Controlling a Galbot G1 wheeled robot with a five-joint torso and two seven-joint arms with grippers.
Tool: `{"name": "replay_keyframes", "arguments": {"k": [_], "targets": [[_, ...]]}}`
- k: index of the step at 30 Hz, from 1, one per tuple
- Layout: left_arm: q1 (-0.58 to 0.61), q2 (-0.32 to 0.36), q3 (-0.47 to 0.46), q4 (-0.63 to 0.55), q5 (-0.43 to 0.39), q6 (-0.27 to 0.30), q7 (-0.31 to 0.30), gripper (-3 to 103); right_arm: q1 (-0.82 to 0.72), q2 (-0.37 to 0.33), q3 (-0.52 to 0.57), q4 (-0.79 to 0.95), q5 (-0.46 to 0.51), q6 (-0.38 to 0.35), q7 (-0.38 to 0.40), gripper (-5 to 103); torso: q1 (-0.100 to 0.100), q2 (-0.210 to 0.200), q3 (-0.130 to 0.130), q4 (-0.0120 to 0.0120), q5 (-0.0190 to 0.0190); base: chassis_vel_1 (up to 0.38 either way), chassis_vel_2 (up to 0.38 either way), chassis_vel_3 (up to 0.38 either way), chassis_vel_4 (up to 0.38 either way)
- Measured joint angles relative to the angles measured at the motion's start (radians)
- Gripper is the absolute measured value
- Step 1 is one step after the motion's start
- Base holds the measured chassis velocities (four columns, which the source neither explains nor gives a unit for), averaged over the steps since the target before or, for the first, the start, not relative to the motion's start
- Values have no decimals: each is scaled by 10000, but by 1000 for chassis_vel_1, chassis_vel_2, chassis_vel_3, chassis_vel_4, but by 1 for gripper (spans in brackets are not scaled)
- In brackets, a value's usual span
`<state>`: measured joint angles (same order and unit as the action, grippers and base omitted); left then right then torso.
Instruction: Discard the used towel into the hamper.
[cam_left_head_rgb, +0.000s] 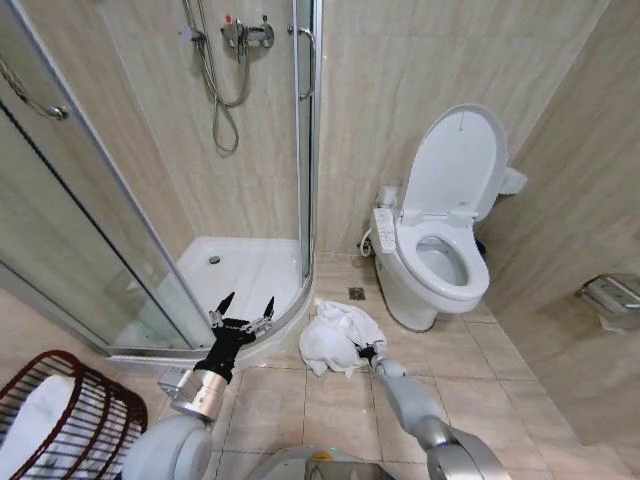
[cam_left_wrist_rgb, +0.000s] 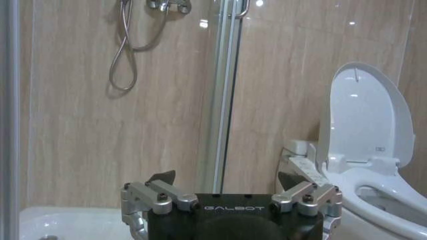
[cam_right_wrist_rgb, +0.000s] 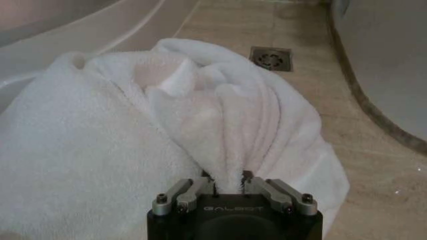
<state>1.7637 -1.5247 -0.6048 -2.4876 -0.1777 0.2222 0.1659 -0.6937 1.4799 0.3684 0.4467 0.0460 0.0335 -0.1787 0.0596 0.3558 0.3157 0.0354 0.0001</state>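
A crumpled white towel (cam_left_head_rgb: 338, 336) lies on the tiled floor between the shower's curved edge and the toilet. My right gripper (cam_left_head_rgb: 367, 352) is down at the towel's near right side, shut on a pinched fold of the towel (cam_right_wrist_rgb: 220, 150); the right gripper (cam_right_wrist_rgb: 228, 181) shows the cloth bunched between its closed fingers. My left gripper (cam_left_head_rgb: 244, 303) hangs open above the shower threshold, left of the towel, with nothing in it; in the left wrist view the left gripper (cam_left_wrist_rgb: 229, 178) has its fingers spread wide. The dark red-brown wire hamper (cam_left_head_rgb: 75, 405) stands at the lower left with white cloth inside.
A glass shower enclosure (cam_left_head_rgb: 120, 230) with a white tray (cam_left_head_rgb: 250, 275) fills the left. A white toilet (cam_left_head_rgb: 440, 255) with raised lid stands to the right. A floor drain (cam_left_head_rgb: 356, 293) lies beyond the towel. Open tiled floor (cam_left_head_rgb: 500, 380) runs to the right.
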Motion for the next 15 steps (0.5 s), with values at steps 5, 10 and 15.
{"name": "replay_keyframes", "arguments": {"k": [5, 10, 15], "targets": [[0, 0, 0, 0, 0, 0, 0, 100, -102, -49, 21, 152, 165, 204, -4, 4, 0, 0, 0, -1, -1, 0, 0, 0, 0], [0, 0, 0, 0, 0, 0, 0, 100, -232, 1, 33, 284, 184, 780, 356, 3, 0, 0, 0, 1, 0, 0, 0, 0, 0], [0, 0, -1, 0, 0, 0, 0, 100, -705, -112, 73, 735, -508, 1713, 521, 3, 1, 0, 1, 0, 0, 0, 0, 0, 0]]}}
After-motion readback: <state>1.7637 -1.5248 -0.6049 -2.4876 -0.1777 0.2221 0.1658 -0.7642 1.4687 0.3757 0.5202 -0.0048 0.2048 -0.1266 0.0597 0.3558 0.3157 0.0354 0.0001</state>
